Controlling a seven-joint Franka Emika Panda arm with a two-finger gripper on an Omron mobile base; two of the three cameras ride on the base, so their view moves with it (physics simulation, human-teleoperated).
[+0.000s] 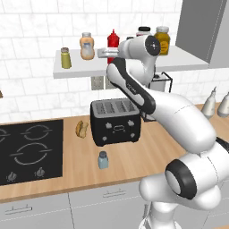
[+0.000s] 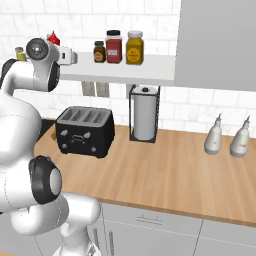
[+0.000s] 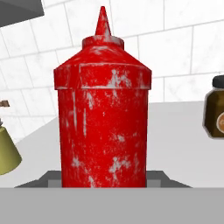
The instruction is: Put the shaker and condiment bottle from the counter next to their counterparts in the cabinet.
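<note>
Fingers clamped on the red bottle (image 3: 103, 118), gripper (image 1: 112, 51) holding it upright at the shelf (image 1: 76, 69), just right of the peach bottle (image 1: 86, 46); blue-grey shaker (image 1: 103, 159) sits on the counter (image 1: 147, 154)

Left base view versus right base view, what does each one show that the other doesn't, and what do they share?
Left base view: the hob, the small blue-grey shaker on the counter, a bun, the peach-orange bottle.

Right base view: the full paper towel roll, a small dark jar.

Both: toaster, red bottle, olive-green shaker, shelf, yellow jar, two grey bottles.
</note>
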